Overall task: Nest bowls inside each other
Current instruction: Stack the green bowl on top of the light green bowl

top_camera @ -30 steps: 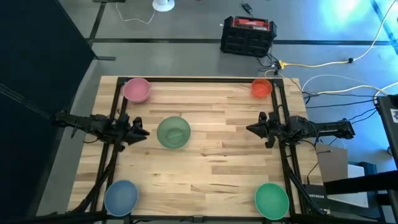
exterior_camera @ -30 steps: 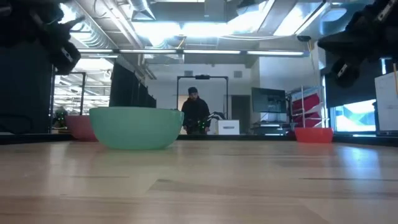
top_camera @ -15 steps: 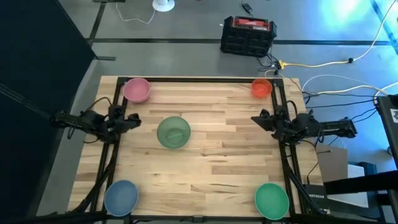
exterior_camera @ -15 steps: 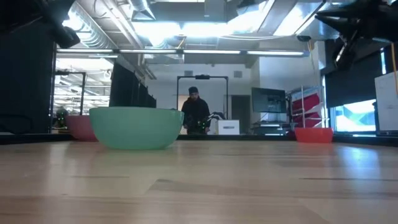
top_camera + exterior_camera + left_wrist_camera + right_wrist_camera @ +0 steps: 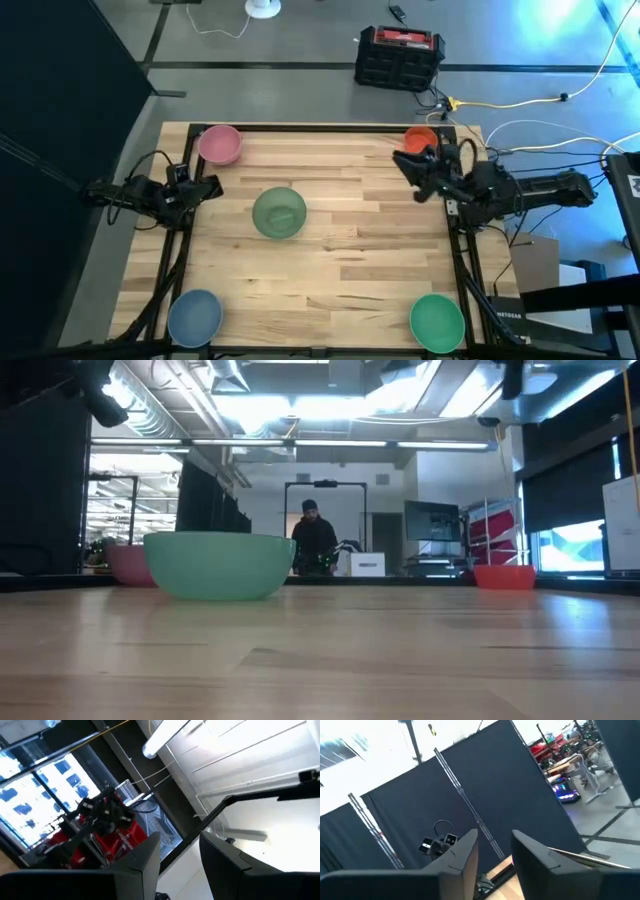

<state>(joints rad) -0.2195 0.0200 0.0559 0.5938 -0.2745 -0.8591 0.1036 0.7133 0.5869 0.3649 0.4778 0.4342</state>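
Five bowls rest upright on their bases on the wooden table: pink point(image 5: 220, 144) at the far left, orange-red point(image 5: 422, 139) at the far right, muted green point(image 5: 278, 213) left of centre, light blue point(image 5: 195, 316) at the near left, bright green point(image 5: 437, 322) at the near right. My left gripper point(image 5: 214, 186) hangs open above the table's left edge, between the pink and muted green bowls, tipped upward point(image 5: 180, 837). My right gripper point(image 5: 404, 163) is open and raised beside the orange-red bowl, which it partly covers from above point(image 5: 495, 835). Neither holds anything.
Dark frame rails point(image 5: 185, 230) run along the table's left and right sides. A black crate point(image 5: 398, 57) and cables lie on the floor beyond the far edge. The low view shows the muted green bowl point(image 5: 218, 565) nearest, and a person point(image 5: 314, 540) stands far off in the room.
My right gripper has risen and swung toward the far edge, ending beside the orange-red bowl, and has opened. My left gripper has drawn back toward the table's left edge and tipped upward. No bowl has moved.
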